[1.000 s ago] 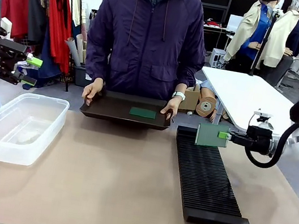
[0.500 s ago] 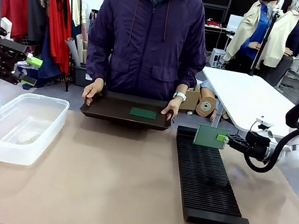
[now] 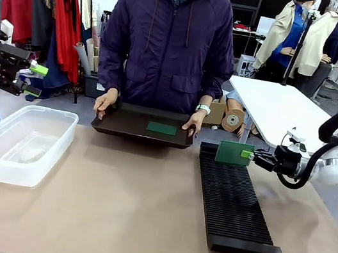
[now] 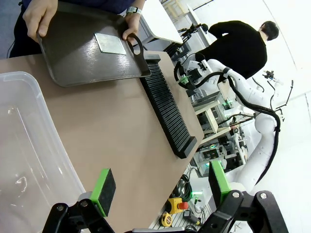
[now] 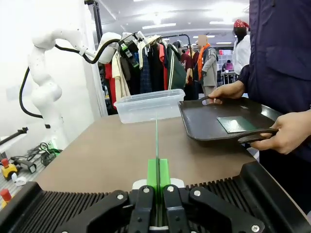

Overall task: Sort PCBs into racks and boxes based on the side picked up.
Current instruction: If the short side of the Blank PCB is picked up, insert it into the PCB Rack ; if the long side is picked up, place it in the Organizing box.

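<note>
While clamped shut on one edge of a green board (image 3: 234,153), holds it upright with the right gripper (image 3: 250,155), sticking straight out beyond the pads (image 5: 151,174), at the end of the black rack (image 3: 234,202) nearest the person (image 3: 166,48); cannot tell whether touching it. Has the left gripper (image 3: 36,81) spread wide, empty, near the clear tub (image 3: 17,140).
</note>
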